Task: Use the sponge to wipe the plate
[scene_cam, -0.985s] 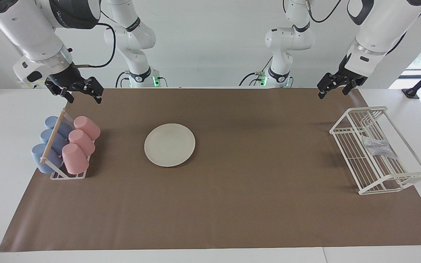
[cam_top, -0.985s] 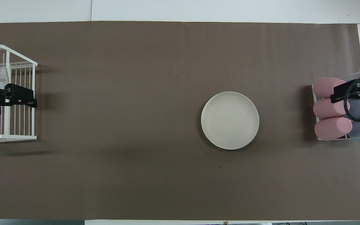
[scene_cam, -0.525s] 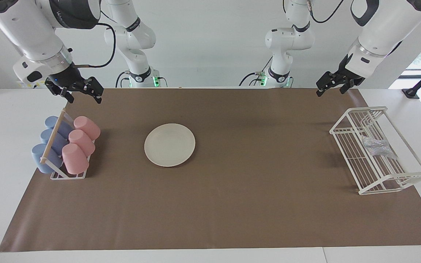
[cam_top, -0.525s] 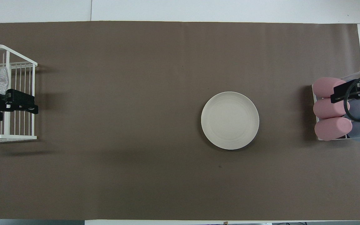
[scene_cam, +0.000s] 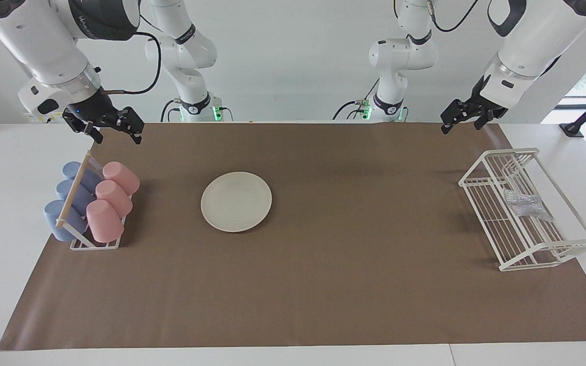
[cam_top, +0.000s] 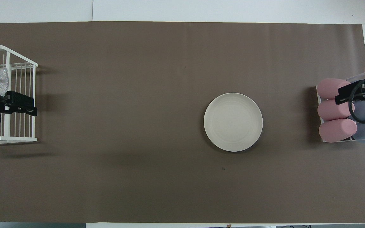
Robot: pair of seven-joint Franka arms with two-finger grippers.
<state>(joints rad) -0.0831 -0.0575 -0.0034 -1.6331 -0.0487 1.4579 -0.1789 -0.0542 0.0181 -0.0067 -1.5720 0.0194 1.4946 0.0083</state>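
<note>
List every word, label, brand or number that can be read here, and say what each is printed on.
Dark band of the right arm: a short line of white lettering, too blurred to read.
Dark joint rings of the two arms at the wall: small white marks, too small to read.
Plate, sponge, pink cups, blue cups, white wire rack and brown mat: no text.

A robotics lab — two white arms point(scene_cam: 38, 40) bolted beside a paper-covered table point(scene_cam: 293, 305) — bare white walls.
</note>
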